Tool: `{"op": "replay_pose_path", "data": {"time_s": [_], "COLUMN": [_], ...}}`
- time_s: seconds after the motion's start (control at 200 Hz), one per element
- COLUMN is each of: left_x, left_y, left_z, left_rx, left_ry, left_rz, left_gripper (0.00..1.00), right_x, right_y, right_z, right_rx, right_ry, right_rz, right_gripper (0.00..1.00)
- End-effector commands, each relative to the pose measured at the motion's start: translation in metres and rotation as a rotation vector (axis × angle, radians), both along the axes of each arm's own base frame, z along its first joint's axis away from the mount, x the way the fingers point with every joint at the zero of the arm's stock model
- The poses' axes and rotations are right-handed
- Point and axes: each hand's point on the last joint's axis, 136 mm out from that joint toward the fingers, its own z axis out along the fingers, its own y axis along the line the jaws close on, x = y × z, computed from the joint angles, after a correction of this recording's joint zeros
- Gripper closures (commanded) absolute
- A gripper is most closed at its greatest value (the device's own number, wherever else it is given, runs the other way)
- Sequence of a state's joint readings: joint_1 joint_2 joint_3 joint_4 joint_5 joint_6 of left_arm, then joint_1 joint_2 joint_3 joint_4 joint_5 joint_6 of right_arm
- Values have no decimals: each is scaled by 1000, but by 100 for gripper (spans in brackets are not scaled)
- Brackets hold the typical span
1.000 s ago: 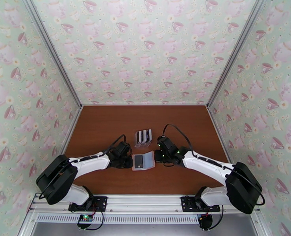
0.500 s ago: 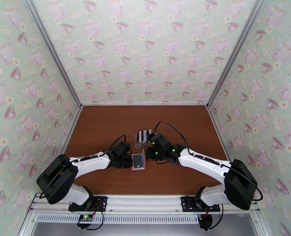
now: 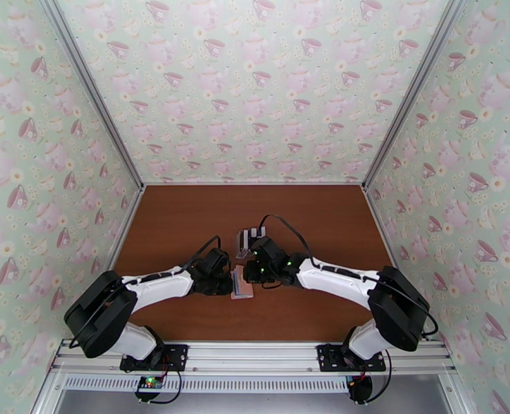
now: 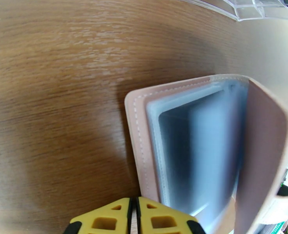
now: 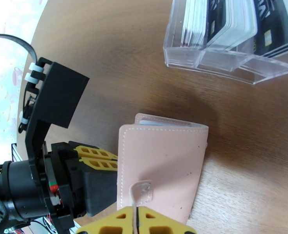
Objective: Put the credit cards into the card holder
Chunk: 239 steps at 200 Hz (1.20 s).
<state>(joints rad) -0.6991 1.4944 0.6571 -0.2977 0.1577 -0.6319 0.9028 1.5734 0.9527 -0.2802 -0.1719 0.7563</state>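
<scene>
Pinching the wallet's (image 5: 163, 160) tab (image 5: 142, 190), right jaws hold it almost folded on tabletop (image 5: 105, 55); left jaws pinch its side edge. Cards (image 5: 237, 16) stand in rack (image 5: 206, 59).

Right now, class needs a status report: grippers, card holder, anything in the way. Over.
Left gripper shut at edge of card holder. Right gripper shut on its tab, cover nearly closed. Credit cards stand in clear rack just beyond.
</scene>
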Motion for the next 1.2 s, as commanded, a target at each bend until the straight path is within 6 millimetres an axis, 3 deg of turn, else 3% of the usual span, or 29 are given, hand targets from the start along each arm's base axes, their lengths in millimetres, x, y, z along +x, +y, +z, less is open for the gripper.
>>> {"op": "replay_pose_path", "data": {"time_s": [0.0, 0.28, 0.671, 0.846, 0.977, 1.192], "left_x": [-7, -5, -2, -3, -2, 1], "left_y": [0, 13, 50, 56, 60, 67], "left_z": [-10, -6, 0, 2, 2, 6], "left_rx": [6, 6, 15, 10, 8, 1], "left_ry": [48, 44, 34, 34, 33, 25], "left_rz": [-16, 16, 90, 100, 110, 127], "left_gripper": [86, 86, 85, 85, 85, 85], "right_x": [1, 6, 9, 9, 10, 9], "right_y": [14, 23, 33, 37, 42, 51], "right_z": [2, -15, -29, -28, -21, -6], "right_rx": [25, 1, 7, 15, 40, 97], "right_ry": [11, 27, 53, 57, 56, 60], "right_rz": [13, 29, 34, 37, 41, 60], "right_gripper": [90, 87, 83, 70, 55, 40]}}
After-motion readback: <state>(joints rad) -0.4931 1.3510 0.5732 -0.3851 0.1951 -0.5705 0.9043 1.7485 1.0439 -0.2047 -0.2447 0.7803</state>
